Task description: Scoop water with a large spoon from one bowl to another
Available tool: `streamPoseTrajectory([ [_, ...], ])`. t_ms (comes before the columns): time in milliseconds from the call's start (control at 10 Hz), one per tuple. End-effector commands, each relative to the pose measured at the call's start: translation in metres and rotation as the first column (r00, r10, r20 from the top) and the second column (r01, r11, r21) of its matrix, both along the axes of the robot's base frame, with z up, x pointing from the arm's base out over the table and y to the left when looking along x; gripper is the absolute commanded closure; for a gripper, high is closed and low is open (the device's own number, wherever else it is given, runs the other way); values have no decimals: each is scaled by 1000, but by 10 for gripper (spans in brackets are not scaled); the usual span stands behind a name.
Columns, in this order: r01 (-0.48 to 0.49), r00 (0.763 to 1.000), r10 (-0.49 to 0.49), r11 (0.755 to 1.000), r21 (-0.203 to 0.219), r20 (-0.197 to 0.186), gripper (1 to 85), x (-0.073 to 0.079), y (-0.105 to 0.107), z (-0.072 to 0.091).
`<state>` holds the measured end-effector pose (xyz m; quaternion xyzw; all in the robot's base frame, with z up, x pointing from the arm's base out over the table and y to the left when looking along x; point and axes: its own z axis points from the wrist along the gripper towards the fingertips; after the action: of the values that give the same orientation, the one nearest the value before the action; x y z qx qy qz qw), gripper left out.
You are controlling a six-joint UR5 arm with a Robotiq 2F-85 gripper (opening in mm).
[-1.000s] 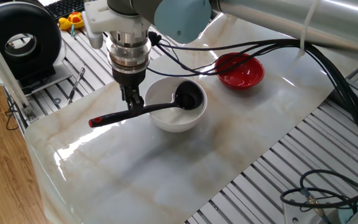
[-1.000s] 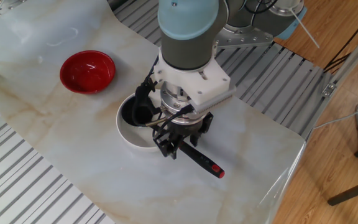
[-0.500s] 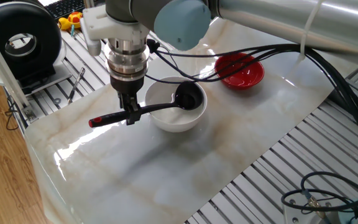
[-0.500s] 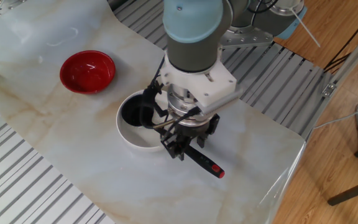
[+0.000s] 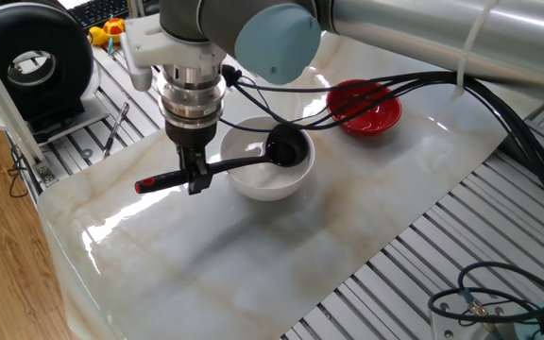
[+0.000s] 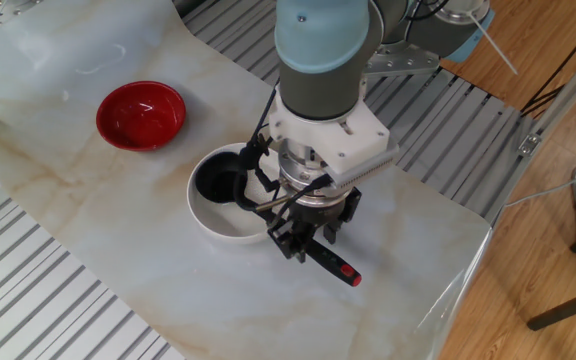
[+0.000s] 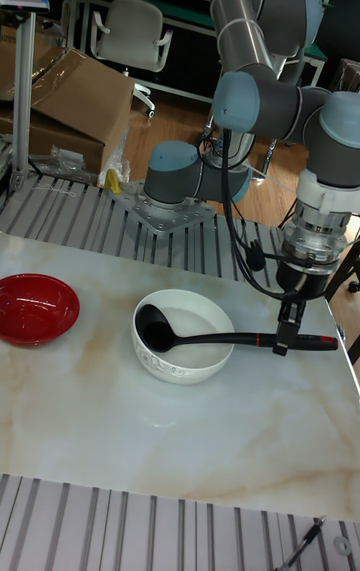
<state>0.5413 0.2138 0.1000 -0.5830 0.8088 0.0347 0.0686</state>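
Open claw straddles long black plastic ladle's (image 5: 244, 162) handle | scoop in deep white bowl (image 5: 253, 185) | risk: tilting spills water

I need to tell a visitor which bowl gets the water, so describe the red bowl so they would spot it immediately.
Start at the marble tabletop and the deep white bowl holding the black ladle. The red bowl sits apart from it, smaller, shallower, glossy, and the only red dish.
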Motion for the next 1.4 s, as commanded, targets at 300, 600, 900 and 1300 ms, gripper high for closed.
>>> streamPoseTrajectory([
  [300, -6, 1000, 5, 999, 40, 14, 400, 4, 6, 0],
  [600, 8, 1000, -9, 999, 48, 15, 840, 4, 7, 0],
  [900, 8, 1000, -8, 999, 38, 23, 843, 8, 5, 3],
  [1300, -15, 999, 13, 998, 58, 36, 843, 17, 9, 16],
])
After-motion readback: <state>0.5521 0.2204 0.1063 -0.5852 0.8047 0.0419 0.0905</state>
